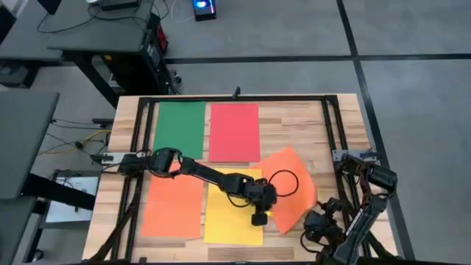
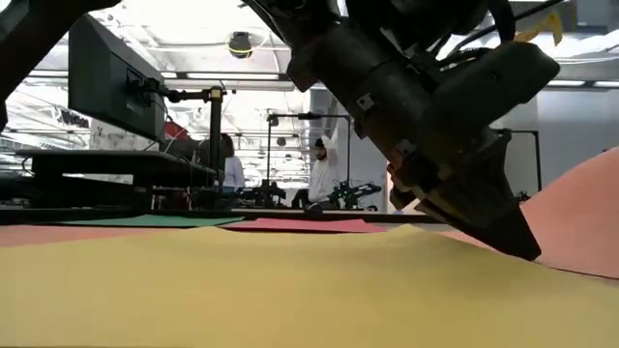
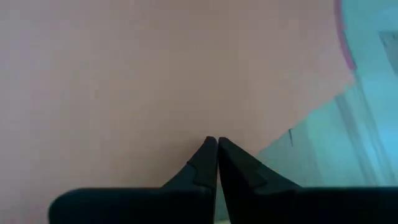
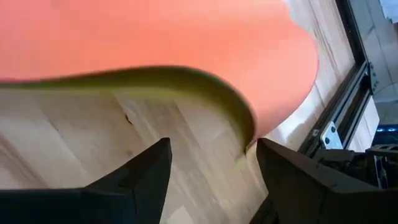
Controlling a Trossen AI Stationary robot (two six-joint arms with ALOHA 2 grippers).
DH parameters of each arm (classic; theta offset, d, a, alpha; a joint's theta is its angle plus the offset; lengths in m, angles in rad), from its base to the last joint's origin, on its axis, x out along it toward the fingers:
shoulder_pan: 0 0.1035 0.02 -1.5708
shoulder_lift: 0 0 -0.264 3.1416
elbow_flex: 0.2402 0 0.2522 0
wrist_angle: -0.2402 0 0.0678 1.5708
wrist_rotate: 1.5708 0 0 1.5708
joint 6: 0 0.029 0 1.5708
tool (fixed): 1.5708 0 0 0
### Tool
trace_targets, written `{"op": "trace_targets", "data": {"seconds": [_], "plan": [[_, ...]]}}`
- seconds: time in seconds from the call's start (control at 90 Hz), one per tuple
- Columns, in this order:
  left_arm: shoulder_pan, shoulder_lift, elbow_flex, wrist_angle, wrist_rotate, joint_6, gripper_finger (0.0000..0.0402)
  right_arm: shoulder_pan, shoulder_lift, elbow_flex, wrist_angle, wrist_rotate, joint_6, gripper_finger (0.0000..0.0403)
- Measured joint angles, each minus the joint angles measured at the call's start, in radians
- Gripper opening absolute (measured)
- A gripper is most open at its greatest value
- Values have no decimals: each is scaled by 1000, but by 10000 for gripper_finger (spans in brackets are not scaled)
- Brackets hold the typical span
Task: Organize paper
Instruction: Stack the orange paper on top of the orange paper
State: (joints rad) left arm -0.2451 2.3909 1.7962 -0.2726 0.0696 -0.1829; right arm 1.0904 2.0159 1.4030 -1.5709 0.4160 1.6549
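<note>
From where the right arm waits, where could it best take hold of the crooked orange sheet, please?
Probably the lifted near edge of the crooked orange sheet, coming in level from the table's right side: it curls up off the wood just ahead of the open right pincer. The left pincer pins its other side.

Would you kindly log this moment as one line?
left hand: shut on tilted orange sheet | right hand: open, near its curled edge | green, red: flat

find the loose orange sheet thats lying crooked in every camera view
High view: crooked orange sheet lies right of the yellow sheet.
Low view: at the right edge, behind the left gripper.
Left wrist view: fills most of the picture.
Right wrist view: curled across the top.
Shared landmark in all but the right wrist view: the left gripper's shut fingers.
</note>
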Motion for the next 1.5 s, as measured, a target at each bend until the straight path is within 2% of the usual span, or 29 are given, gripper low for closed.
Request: {"op": "trace_targets", "data": {"seconds": [0.467, 0.767, 1.3, 1.5], "plan": [[-2, -2, 2, -39, 7, 15, 0, 13, 0, 17, 8, 0, -30, 223], [-2, -2, 1, -42, 13, 19, 0, 23, 0, 85, 3, 17, -33, 223], [-2, -2, 0, -42, 17, 35, 0, -27, 1, 54, 2, 57, -85, 223], [-2, -2, 0, -41, 18, 35, 0, -44, 1, 54, 2, 162, -58, 223]]}}
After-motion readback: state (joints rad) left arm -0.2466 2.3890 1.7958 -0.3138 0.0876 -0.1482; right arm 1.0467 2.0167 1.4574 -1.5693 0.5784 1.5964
